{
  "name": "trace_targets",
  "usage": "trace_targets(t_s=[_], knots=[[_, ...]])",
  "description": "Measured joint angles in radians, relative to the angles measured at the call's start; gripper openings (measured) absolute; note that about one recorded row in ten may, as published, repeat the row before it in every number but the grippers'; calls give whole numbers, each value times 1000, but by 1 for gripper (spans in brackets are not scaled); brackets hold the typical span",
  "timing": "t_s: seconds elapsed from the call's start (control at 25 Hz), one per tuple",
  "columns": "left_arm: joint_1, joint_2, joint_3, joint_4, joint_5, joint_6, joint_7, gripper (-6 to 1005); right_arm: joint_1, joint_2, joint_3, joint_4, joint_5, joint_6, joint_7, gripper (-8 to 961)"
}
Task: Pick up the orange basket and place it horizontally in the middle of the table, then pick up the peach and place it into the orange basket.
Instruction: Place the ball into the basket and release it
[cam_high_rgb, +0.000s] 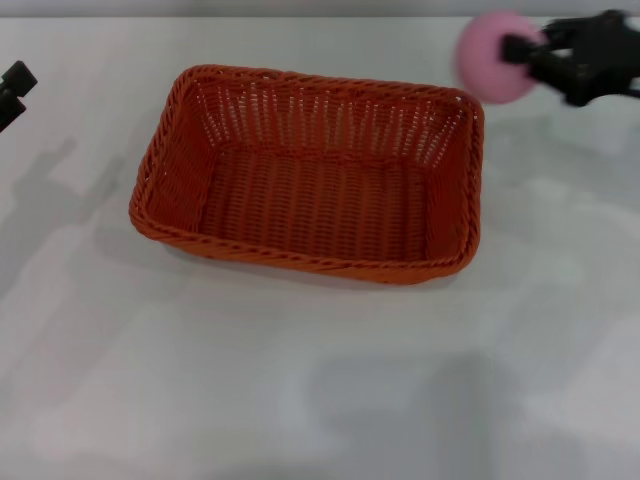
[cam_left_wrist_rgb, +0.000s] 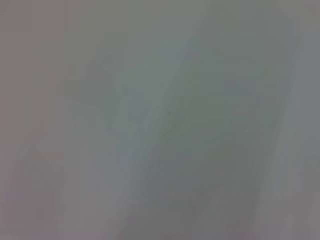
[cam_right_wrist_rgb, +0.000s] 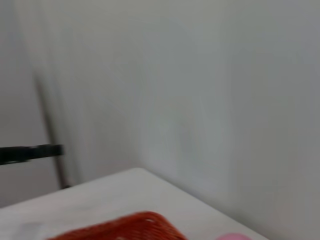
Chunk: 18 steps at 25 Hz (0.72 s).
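Note:
The orange basket (cam_high_rgb: 310, 175) lies lengthwise across the middle of the white table (cam_high_rgb: 300, 380), and nothing is inside it. The pink peach (cam_high_rgb: 492, 55) hangs in the air just beyond the basket's far right corner, with my right gripper (cam_high_rgb: 525, 55) shut on it from the right. In the right wrist view a strip of the basket's rim (cam_right_wrist_rgb: 125, 229) and a sliver of the peach (cam_right_wrist_rgb: 232, 236) show at the picture's edge. My left gripper (cam_high_rgb: 12, 88) sits idle at the far left edge of the head view.
The left wrist view shows only blurred grey surface. A dark bar (cam_right_wrist_rgb: 30, 152) stands against the wall in the right wrist view. Bare tabletop surrounds the basket on all sides.

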Motion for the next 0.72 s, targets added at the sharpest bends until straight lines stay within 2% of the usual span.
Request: trace_targets(t_s=[0.08, 0.44, 0.72], knots=[[0, 0, 0, 0, -2, 0, 0, 757, 33, 2, -43, 67, 27, 1, -52, 150], [-6, -3, 0, 5, -3, 0, -1, 758, 95, 7, -167, 189, 36, -43, -136, 112], [-10, -3, 0, 13, -3, 0, 0, 756, 105, 13, -300, 227, 91, -200, -149, 207]])
